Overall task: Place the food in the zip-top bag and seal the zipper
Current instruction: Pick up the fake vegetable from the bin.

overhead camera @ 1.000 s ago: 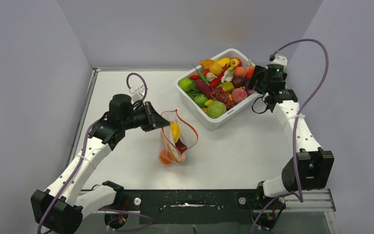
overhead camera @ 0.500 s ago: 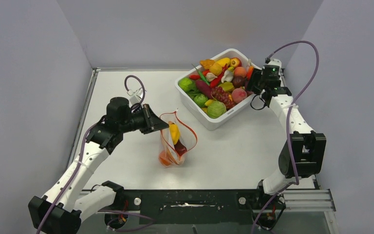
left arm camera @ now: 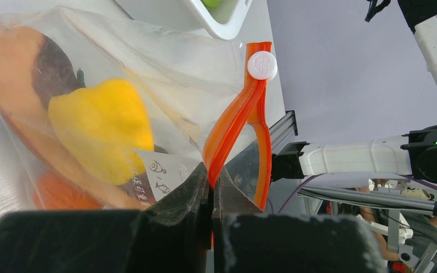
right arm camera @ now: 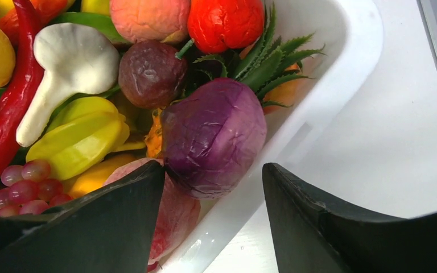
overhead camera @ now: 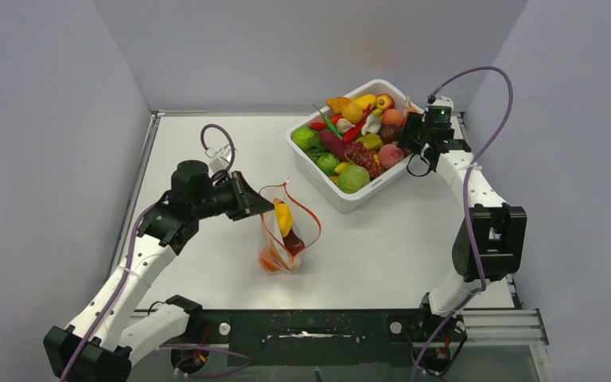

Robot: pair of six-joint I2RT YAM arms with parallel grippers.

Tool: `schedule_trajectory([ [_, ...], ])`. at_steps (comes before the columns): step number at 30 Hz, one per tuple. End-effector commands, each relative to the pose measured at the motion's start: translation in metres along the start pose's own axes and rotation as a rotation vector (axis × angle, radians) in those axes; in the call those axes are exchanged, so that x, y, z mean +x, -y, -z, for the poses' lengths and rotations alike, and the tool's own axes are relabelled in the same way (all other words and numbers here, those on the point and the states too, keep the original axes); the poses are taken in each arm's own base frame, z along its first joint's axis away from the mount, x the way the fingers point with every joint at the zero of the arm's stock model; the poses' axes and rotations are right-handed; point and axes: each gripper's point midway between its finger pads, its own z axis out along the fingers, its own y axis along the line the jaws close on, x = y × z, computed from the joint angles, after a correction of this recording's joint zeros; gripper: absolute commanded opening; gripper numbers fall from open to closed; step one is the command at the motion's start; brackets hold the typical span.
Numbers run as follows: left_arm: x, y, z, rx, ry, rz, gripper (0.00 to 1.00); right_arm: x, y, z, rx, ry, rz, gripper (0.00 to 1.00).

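The right gripper hung over the right end of the tub, jaws spread wide and holding nothing. In the right wrist view a purple piece lay straight ahead of the gap, partly between the two fingers, resting against the tub's right wall. It was roundish, with no clear long axis and only a little narrower than the opening, so a straight advance looked enough to bracket it. A green spiky top lay just behind it, touching. A white mushroom and a dark red fruit sat to its left.

The bag stood on the table, left of and nearer than the tub, and well apart from the right gripper. The left gripper was much the nearer to it, with its jaws pinched tight on the zipper at the mouth's left end. From that pinch the zipper ran away from the jaws in two separated strands, so the mouth gaped. A white slider sat at the zipper's end. In the top view the mouth faced up and somewhat right, toward the tub, with its long axis running roughly from back left to front right. A yellow pepper and orange pieces already lay inside. Carrying the purple piece over would mean a move left and near, to above the open mouth.
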Motion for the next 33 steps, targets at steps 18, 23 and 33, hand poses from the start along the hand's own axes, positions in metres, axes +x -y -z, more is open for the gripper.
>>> schedule_trajectory([
  [18,-0.012,0.017,0.012,0.046,0.069,-0.052,0.00,-0.048,-0.013,0.040,-0.084,0.145,0.034,0.33],
  [23,-0.014,0.018,0.011,0.044,0.074,-0.051,0.00,-0.043,-0.024,0.061,-0.124,0.126,0.051,0.33],
  [33,-0.024,0.015,0.007,0.007,0.086,-0.066,0.00,-0.018,-0.082,0.135,-0.276,0.127,0.159,0.31],
])
